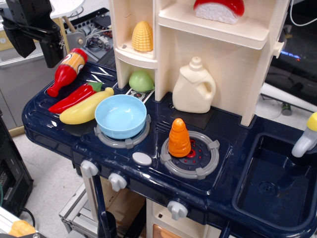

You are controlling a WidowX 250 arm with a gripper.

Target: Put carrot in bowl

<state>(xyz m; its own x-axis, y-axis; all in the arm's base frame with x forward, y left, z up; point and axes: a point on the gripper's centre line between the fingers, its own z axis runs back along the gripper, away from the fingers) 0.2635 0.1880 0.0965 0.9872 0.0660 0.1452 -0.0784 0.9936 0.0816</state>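
Still unstarted: my gripper [37, 42] hangs off the worktop's back-left corner, jaws unclear; next, reach the carrot [179, 138] beside the bowl [121, 116].

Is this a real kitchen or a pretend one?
Probably a pretend play kitchen: the carrot on the stove burner, the bowl and the corn cob all look like plastic toys.

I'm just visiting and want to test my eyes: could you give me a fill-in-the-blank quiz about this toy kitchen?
1. The carrot stands upright on the ____ burner.
2. The light blue bowl holds ____.
3. The corn cob sits on a ____.
4. The pincer hangs above the counter's ____ end.

Missing words: right; nothing; shelf; left
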